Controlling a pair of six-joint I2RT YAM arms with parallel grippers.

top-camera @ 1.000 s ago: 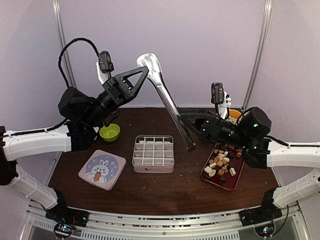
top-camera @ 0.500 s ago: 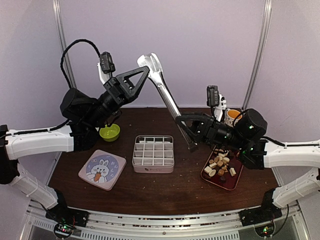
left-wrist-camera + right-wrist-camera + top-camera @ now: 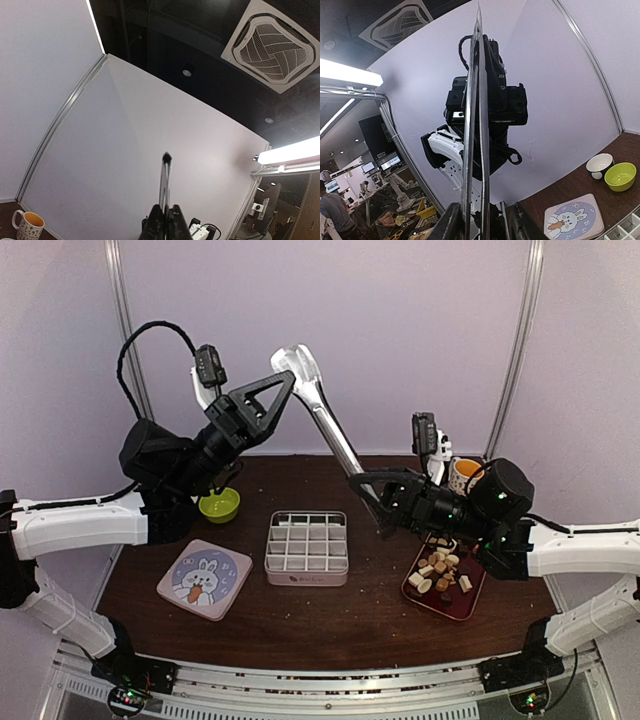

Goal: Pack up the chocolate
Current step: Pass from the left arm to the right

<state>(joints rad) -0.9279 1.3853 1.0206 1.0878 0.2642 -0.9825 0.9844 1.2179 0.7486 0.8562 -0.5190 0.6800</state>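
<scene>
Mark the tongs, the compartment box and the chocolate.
tongs (image 3: pixel 335 440), top external view, middle of the metal shaft.
compartment box (image 3: pixel 306 578), top external view, front wall.
chocolate (image 3: pixel 438 568), top external view, middle of the pile.

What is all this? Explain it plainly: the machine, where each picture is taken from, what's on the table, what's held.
Two robot arms are bolted at the near edge of a table, each ending in a two-finger claw. The wide picture comes from a fixed camera above and behind them; the other two come from cameras on the wrists. On the table lie a white grid box, a bunny-print lid, a green bowl, a mug and a red tray of chocolate. The left claw is shut on long metal tongs, held high. The right claw straddles their lower end, fingers either side, not yet clamped.
</scene>
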